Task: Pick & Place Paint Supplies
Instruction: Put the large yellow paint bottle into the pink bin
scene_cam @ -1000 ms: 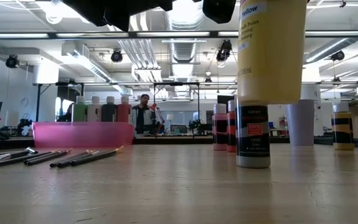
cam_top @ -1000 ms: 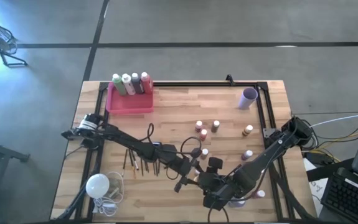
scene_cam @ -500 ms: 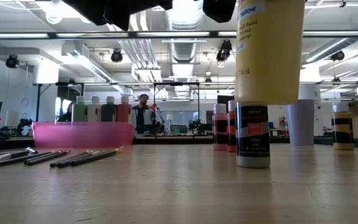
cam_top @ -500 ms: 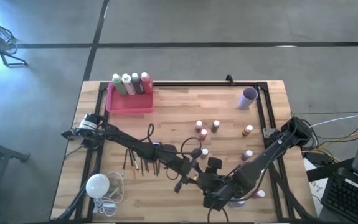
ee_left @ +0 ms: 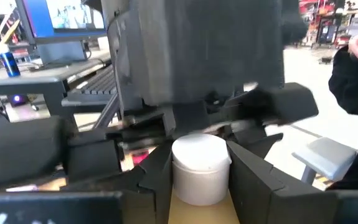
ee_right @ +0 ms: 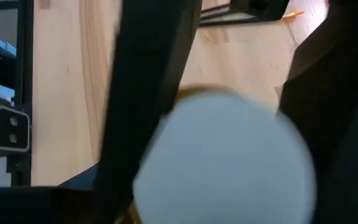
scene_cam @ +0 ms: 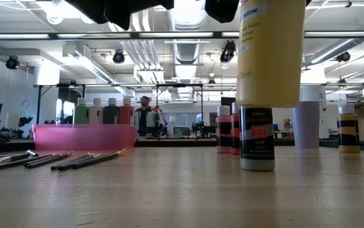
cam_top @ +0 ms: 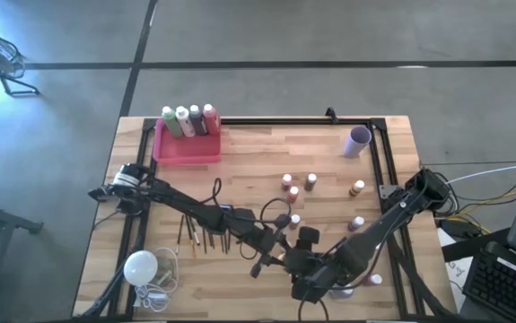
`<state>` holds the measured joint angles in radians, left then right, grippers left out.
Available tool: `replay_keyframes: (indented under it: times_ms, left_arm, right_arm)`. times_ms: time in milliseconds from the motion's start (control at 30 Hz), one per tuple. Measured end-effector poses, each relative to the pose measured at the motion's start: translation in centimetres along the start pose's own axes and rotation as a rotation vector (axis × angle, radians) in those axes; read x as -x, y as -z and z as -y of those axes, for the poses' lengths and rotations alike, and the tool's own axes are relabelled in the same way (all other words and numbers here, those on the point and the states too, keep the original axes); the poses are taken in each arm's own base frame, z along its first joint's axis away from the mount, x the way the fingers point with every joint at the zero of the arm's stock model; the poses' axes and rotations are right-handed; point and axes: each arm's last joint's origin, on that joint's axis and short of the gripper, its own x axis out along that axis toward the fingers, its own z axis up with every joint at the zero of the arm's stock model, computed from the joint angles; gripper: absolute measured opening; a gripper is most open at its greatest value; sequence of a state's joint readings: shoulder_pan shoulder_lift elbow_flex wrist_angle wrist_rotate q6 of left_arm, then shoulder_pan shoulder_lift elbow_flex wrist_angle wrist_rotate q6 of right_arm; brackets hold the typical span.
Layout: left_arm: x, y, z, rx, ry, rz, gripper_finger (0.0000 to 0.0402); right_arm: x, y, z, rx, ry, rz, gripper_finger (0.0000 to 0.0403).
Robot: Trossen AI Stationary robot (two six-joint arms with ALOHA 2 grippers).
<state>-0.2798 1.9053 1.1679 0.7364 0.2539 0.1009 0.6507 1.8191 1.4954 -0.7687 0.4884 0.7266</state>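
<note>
A yellow paint bottle (scene_cam: 270,50) with a white cap (ee_left: 200,158) hangs upright above the table near its front middle. Both arms meet there. My left gripper (ee_left: 200,186) reaches in level from the table's left (cam_top: 283,254) and is shut on the bottle. My right gripper (cam_top: 310,269) comes down slanting from the right, right beside the cap (ee_right: 222,162). Whether it touches the bottle does not show. A small dark bottle (scene_cam: 257,145) stands on the table behind and below the yellow one. My left gripper pinches the yellow bottle between its two fingers (ee_left: 157,180) at the cap and the top of the yellow body (ee_left: 200,211). The fingers come level from the table's left. The bottle hangs upright, lifted clear of the table.
A pink tray (cam_top: 188,148) at the far left holds several bottles (cam_top: 188,119). Small bottles (cam_top: 311,181) stand scattered right of centre. Brushes (cam_top: 199,235) lie at the near left, beside a white bulb (cam_top: 141,266). A purple cup (cam_top: 358,140) stands far right.
The yellow bottle has shifted a little toward the table's left and leans slightly. It stays lifted clear of the table. Both arms have kept their places.
</note>
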Motion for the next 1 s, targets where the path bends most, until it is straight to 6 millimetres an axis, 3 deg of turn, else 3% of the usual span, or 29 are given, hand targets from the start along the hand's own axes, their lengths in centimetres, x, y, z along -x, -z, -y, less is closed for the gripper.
replay_keyframes:
  times_ms: [333,600,800,1000]
  left_arm:
    - [0.5,0.1,0.0,0.014,-0.004,-0.085,0.0127]
    - [2.4,-2.3,0.2,0.038,-0.01,-0.182,0.0127]
    - [5.5,-4.2,0.7,0.05,-0.061,-0.231,0.0127]
    - [11.0,-5.8,1.2,-0.016,-0.314,-0.206,0.0127]
  right_arm:
    - [0.4,-0.2,-0.1,-0.025,-0.046,-0.026,0.0281]
    - [0.7,0.6,-0.2,-0.123,-0.114,-0.161,0.0301]
    - [0.8,0.9,0.1,-0.141,-0.072,-0.179,0.0308]
    - [0.8,1.1,0.3,-0.035,-0.065,-0.196,0.0318]
